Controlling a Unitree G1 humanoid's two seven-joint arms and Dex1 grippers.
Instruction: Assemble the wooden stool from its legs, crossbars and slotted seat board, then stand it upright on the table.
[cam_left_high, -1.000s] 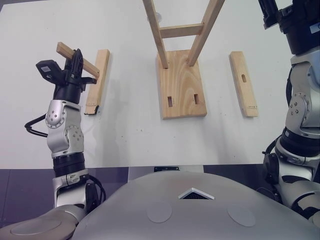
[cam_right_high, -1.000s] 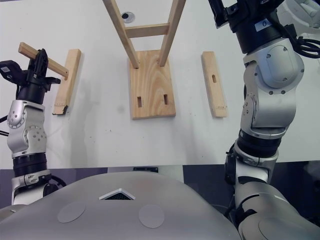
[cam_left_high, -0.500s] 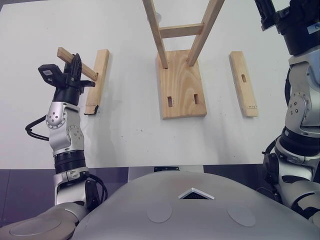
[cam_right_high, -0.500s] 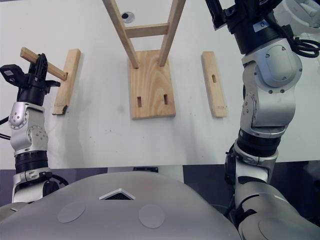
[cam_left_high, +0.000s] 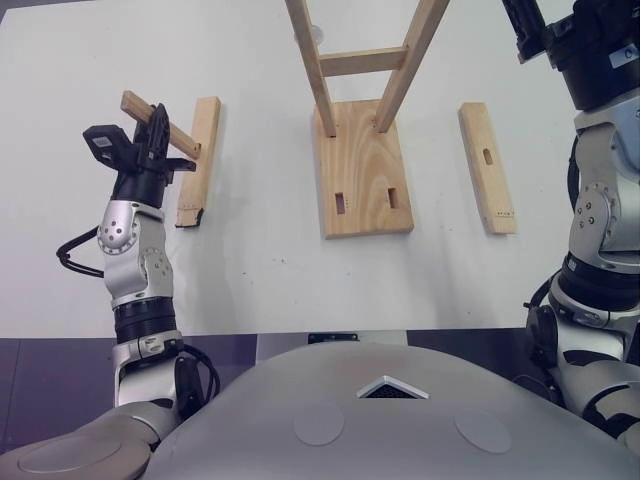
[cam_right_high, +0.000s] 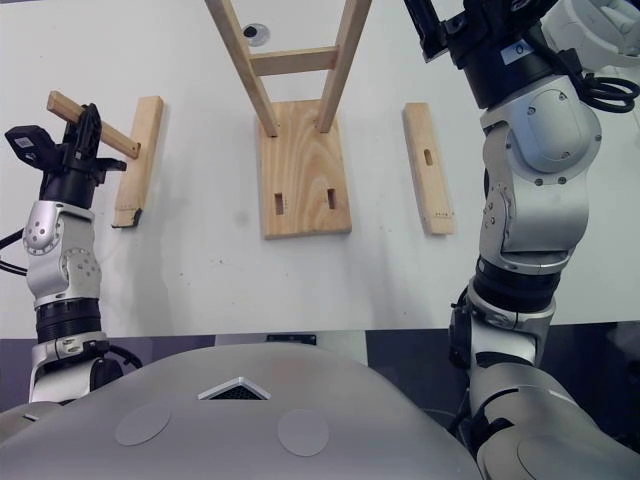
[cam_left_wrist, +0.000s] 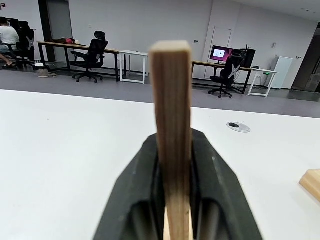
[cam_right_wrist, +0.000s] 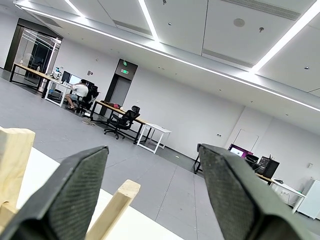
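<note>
Left wrist view looks along the left gripper (cam_left_wrist: 172, 150). Its two black fingers (cam_left_wrist: 131, 190) squeeze tight on a short wooden crossbar (cam_left_wrist: 171, 90), which sticks out past the fingertips.

From the head, this gripper is held up over the white table (cam_left_high: 250, 250). Just beside it, on the side toward the other arm, a flat leg (cam_left_high: 198, 160) lies on the table. One end of the crossbar reaches over that leg's edge. I cannot tell if the two touch.

Farther from the left gripper, about midway between the two arms, lies the slotted seat board (cam_left_high: 365, 195). Two open slots (cam_left_high: 342, 203) show at its near end. At its far end two legs (cam_left_high: 308, 60) stand up from the board, joined by a rung (cam_left_high: 362, 62).

Past the seat board, nearer the right arm, another flat leg (cam_left_high: 487, 170) lies on the table, well apart from the board.

Farthest off, the right gripper (cam_right_wrist: 150, 175) is up high, near the tops of the standing legs (cam_right_wrist: 14, 150). Its fingers (cam_right_wrist: 80, 195) are spread wide and hold nothing.
</note>
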